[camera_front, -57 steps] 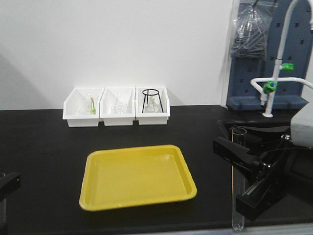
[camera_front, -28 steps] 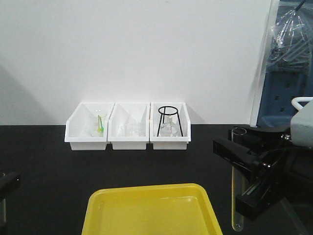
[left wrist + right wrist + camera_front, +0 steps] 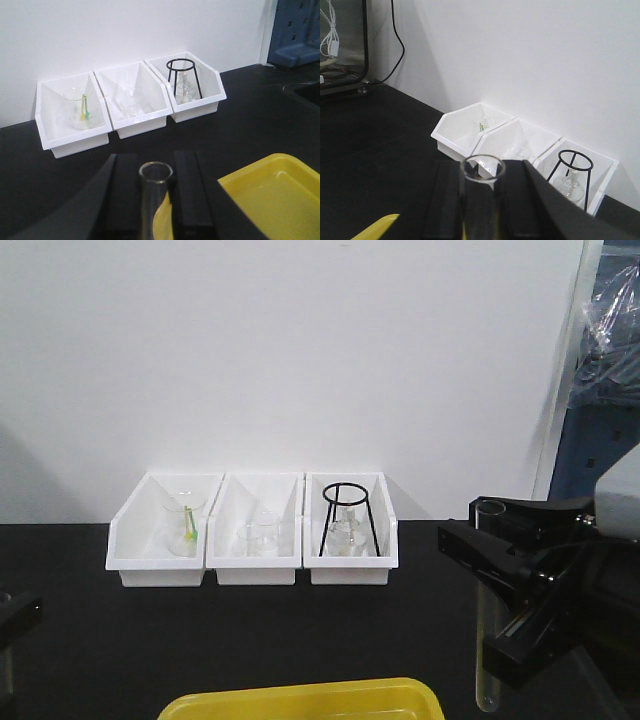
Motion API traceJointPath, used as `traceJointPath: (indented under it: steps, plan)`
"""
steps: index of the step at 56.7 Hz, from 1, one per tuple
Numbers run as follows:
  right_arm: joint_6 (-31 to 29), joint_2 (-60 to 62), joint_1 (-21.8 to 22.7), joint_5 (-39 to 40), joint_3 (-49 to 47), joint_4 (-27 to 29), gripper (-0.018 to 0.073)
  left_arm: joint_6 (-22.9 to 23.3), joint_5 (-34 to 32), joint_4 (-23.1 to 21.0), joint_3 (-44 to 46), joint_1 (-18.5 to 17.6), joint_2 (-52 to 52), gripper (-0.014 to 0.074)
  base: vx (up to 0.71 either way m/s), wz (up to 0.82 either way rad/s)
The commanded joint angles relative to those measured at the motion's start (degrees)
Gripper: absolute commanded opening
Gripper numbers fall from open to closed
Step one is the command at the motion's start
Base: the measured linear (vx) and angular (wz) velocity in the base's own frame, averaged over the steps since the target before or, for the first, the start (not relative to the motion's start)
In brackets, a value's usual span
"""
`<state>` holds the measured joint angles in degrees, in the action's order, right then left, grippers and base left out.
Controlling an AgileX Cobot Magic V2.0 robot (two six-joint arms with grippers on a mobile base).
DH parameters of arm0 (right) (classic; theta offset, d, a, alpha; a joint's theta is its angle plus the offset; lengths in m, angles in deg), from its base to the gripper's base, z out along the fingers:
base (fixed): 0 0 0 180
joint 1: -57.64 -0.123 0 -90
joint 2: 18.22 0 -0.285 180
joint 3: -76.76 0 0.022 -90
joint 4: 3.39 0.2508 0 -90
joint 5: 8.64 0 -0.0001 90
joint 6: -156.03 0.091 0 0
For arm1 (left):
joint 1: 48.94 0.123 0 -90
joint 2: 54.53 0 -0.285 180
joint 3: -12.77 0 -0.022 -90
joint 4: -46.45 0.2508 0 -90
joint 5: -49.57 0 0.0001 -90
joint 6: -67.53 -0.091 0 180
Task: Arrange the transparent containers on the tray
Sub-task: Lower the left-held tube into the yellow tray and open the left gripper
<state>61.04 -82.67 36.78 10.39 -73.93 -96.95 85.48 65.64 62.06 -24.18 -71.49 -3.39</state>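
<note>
Two transparent containers are held, one in each gripper. My right gripper (image 3: 489, 560) is shut on an upright clear tube (image 3: 487, 640), rim up and round bottom hanging free; in its wrist view the rim (image 3: 481, 170) sits between the black fingers (image 3: 447, 200). My left gripper (image 3: 155, 167) is shut on another tube (image 3: 156, 175), which stands over the near corner of the yellow tray (image 3: 270, 195). In the front view only the tray's far rim (image 3: 300, 702) shows at the bottom edge, and only a piece of the left gripper (image 3: 18, 620) at the left edge.
Three white bins (image 3: 255, 530) stand in a row against the white wall: one with a beaker and green stirrer (image 3: 80, 107), one with clear glassware (image 3: 129, 102), one with a black wire tripod (image 3: 184, 80) over a flask. A blue pegboard (image 3: 610, 440) stands at the right.
In the front view the counter has dropped down the frame. The tray went from fully seen to a strip at the bottom, and the bins look nearer. The right gripper still holds its tube.
</note>
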Motion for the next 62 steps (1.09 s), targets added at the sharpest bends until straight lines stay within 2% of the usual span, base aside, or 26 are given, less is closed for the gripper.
traceJointPath:
  steps: [1,28,39,49,56,62]
  plan:
    - [0.03,0.51,0.24,-0.49,-1.8,1.12,-0.0011,0.01,-4.62,-0.11,1.57,-0.43,-0.11,-0.0001,0.09,-0.04]
    - [0.03,0.51,0.24,-0.43,-1.8,0.75,-0.0011,0.01,-4.62,-0.11,1.57,-0.43,-0.11,-0.0001,0.03,-0.01]
    - [0.03,0.51,0.24,-0.43,-1.8,0.75,-0.0011,0.01,-8.69,-0.13,1.57,-0.43,-0.11,-0.0001,0.0,0.0]
    - [0.03,0.51,0.24,-0.38,-1.8,0.75,-0.0011,0.06,-8.02,-0.32,1.57,-0.43,-0.31,-0.0001,0.0,0.0]
    - [0.03,0.51,0.24,-0.38,-1.8,0.75,-0.0011,2.13,-6.09,-5.32,1.57,-0.43,-0.18,-0.0001,0.0,0.0]
    - [0.61,0.51,0.24,-0.37,-1.8,0.75,-0.0011,2.15,-2.47,-12.88,1.74,-0.43,1.84,-0.0001,0.0,0.0]
